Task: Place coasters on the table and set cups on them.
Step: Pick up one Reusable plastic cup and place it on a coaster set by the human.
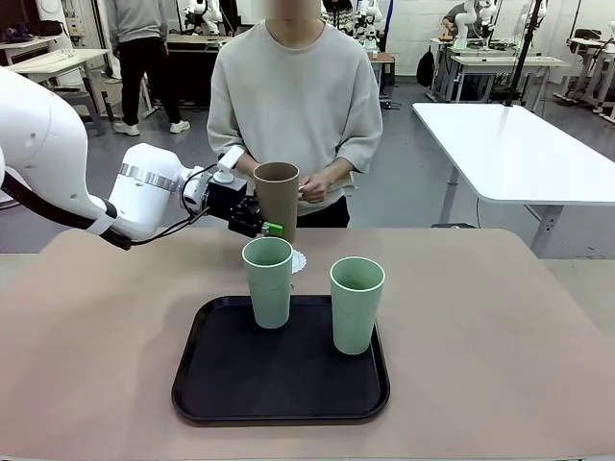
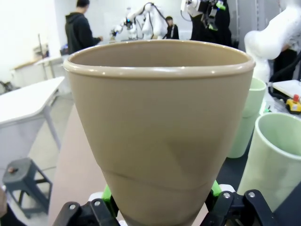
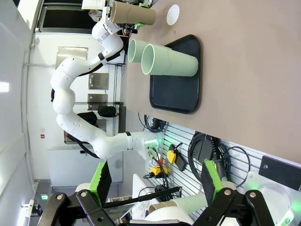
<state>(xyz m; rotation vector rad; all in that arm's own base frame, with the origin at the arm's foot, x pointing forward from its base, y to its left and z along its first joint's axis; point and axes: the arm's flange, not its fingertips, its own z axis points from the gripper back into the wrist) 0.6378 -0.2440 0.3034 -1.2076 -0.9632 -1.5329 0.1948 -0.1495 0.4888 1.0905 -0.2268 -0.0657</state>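
My left gripper (image 1: 261,227) is shut on the lower part of the brown cup (image 1: 277,197), holding it upright just above the beige table (image 1: 500,327), close over a white coaster (image 1: 297,261). In the left wrist view the brown cup (image 2: 160,122) stands between my fingers (image 2: 106,197). Two mint green cups (image 1: 268,281) (image 1: 356,304) stand on the black tray (image 1: 221,384). My right gripper (image 3: 157,188) is open and holds nothing, far from the table. From there the brown cup (image 3: 134,15), the coaster (image 3: 173,14) and both green cups (image 3: 169,60) show sideways.
A person stands at the far side with hands (image 1: 317,185) held together just behind the brown cup. A white-topped table (image 1: 519,144) stands behind on the right. Bare tabletop lies on both sides of the tray.
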